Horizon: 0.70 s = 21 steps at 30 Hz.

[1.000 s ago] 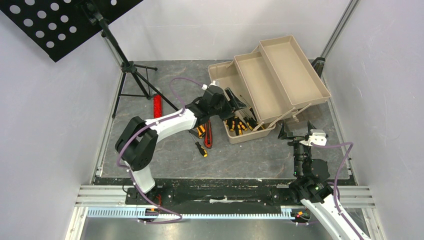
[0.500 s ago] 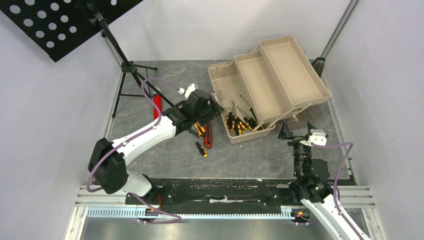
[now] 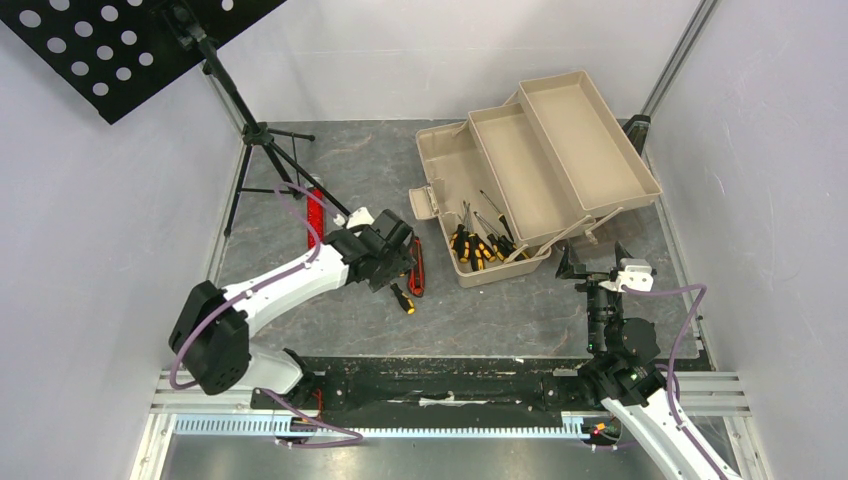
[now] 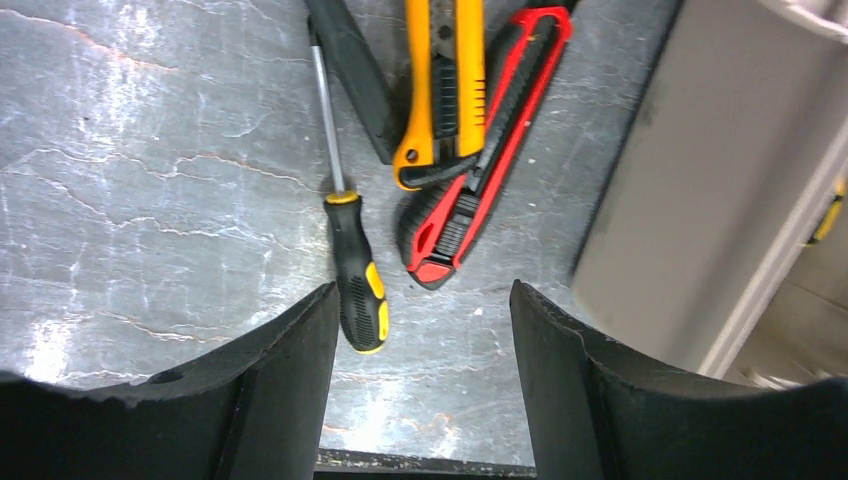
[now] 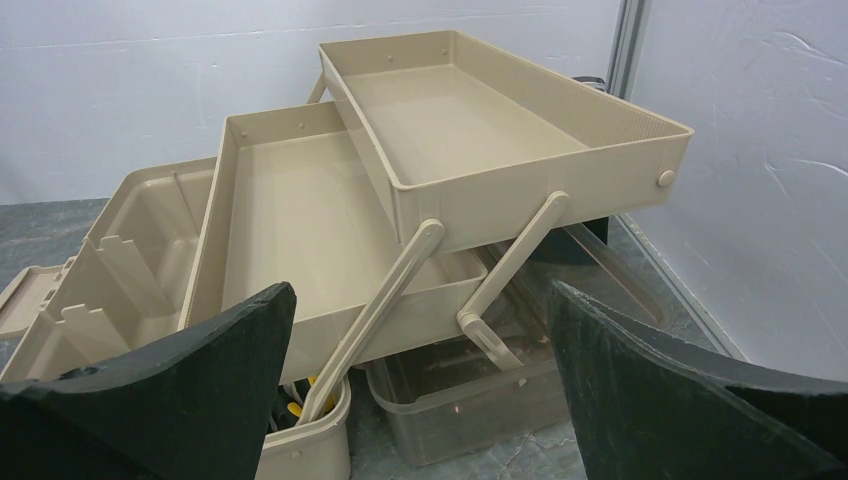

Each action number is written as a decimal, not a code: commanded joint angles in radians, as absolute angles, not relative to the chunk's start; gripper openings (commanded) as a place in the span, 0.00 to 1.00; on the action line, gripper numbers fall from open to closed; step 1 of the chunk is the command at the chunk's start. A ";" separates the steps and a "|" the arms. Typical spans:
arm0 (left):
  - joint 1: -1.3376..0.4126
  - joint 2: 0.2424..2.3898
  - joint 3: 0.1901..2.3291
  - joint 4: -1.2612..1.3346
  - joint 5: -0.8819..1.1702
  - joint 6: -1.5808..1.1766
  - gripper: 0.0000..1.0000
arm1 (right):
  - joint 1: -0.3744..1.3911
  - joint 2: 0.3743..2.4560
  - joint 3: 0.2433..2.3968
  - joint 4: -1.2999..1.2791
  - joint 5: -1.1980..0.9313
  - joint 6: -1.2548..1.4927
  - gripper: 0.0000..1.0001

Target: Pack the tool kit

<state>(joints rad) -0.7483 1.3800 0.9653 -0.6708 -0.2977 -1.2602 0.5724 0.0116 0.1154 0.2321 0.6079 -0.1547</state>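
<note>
Left gripper (image 4: 422,292) spread, empty, hovering over loose tools on table just beside toolbox (image 3: 495,272), on its left-arm side; screwdriver (image 4: 355,275) nearest, handle by one finger, long axis crossing jaw closing line; orange utility knife (image 4: 440,90), red utility knife (image 4: 490,140) beyond; right gripper (image 5: 420,292) wide, empty, facing toolbox, farther from the loose tools.

No readable text, label, brand, number or sign is being shown in any view. Nothing legible is being displayed on the toolbox (image 5: 450,130) ahead of the right claw (image 5: 418,300), nor on the orange knife (image 4: 450,80), red knife (image 4: 490,150) and screwdriver (image 4: 355,270) just beyond the left claw (image 4: 422,290).
</note>
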 commanded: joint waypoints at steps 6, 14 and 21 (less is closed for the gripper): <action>-0.752 1.500 0.974 -0.730 -0.321 -1.316 0.63 | 0.578 -0.038 0.113 0.276 0.627 -0.166 0.98; -0.752 1.559 0.955 -0.728 -0.314 -1.316 0.59 | 0.578 -0.038 0.112 0.277 0.628 -0.166 0.98; -0.743 1.608 0.927 -0.708 -0.280 -1.321 0.56 | 0.578 -0.038 0.112 0.277 0.628 -0.166 0.98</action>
